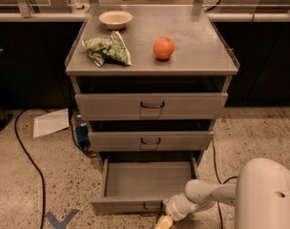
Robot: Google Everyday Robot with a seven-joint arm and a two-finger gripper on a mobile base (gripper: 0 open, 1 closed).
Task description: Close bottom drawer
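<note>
Grey table (197, 42): bowl (115, 19), green bag (107, 50), orange (163, 48) on top.
Bottom drawer (147, 180): pulled out.
Hand (164, 222): low, at drawer front; grip, cannot tell.
Floor (259, 132): speckled; paper (50, 123), cable (25, 151).

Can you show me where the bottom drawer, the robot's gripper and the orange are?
bottom drawer (145, 179): camera view, bare tray floor.
gripper (164, 221): camera view, its pale end, low before the drawer's front.
orange (163, 48): camera view, middle of the fruit.

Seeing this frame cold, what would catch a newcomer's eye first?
The bottom drawer gapes open at floor level, with the gripper low by its front panel, near the handle. Up on the cabinet top sit an orange, a green bag and a bowl.
</note>
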